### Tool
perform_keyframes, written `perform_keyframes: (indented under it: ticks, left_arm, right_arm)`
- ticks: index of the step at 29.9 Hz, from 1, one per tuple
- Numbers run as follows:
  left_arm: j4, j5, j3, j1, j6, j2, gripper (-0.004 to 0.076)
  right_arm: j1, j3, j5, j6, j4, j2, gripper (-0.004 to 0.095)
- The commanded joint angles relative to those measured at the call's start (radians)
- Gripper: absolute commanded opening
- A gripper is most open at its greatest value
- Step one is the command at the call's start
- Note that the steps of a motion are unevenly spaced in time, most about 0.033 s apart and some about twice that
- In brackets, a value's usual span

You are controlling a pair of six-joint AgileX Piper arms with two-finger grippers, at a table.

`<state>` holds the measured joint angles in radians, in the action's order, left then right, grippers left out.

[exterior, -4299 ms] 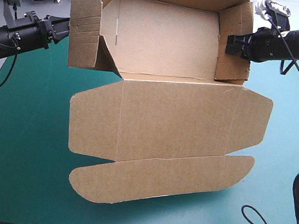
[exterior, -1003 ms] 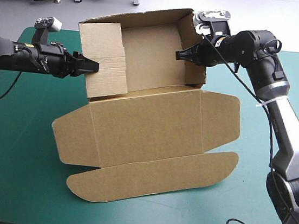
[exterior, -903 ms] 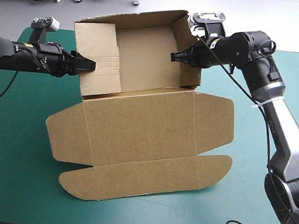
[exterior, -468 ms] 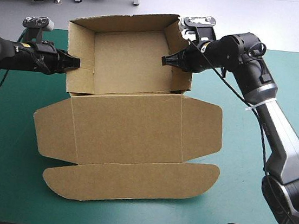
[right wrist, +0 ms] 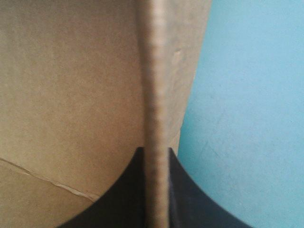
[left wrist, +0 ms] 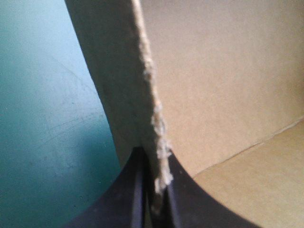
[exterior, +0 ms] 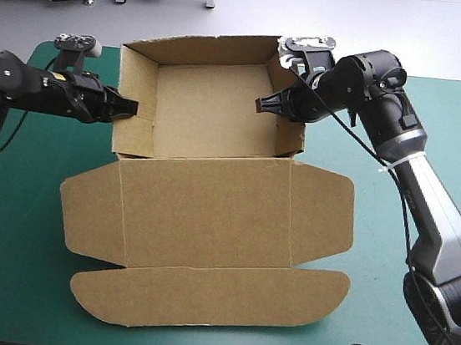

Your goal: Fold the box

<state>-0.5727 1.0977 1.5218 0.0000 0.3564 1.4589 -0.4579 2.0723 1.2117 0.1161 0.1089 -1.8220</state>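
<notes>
Pinching opposite walls: left hand (exterior: 129,107) clamped on the box (exterior: 209,212) at 9 o'clock of its tray (exterior: 213,111); right hand (exterior: 261,106) clamped on the wall at 3; tray held up at 12 above the surface (exterior: 19,248), lid (exterior: 229,248) flat toward 6. Risks, as judged: an uneven pull could skew the tray or crease a wall; a loosened grip might let the walls spring outward. Board brown, matte, stiff; left wall's edge ragged, fibrous; lid flaps rounded; surface teal-green, smooth.

box (left wrist: 228,85) wall edge: blurred, both wrist views | rest of box: cut off
</notes>
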Motion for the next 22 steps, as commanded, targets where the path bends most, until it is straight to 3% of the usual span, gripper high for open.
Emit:
perform_keyframes:
  ticks: [1, 7, 22]
  left_arm:
    - [0.014, -0.075, 0.032, -0.128, -0.109, -0.035, -0.0009]
    - [0.244, -0.086, 0.032, -0.290, -0.315, 0.038, -0.0009]
    - [0.309, -0.084, 0.032, -0.416, -0.414, 0.231, -0.0009]
  right_arm:
    - [-0.015, 0.023, 0.036, -0.018, 0.033, 0.052, -0.0013]
    - [-0.015, -0.108, 0.002, -0.012, 0.061, 0.052, -0.0013]
    - [-0.013, -0.462, -0.203, 0.040, 0.100, 0.040, -0.0013]
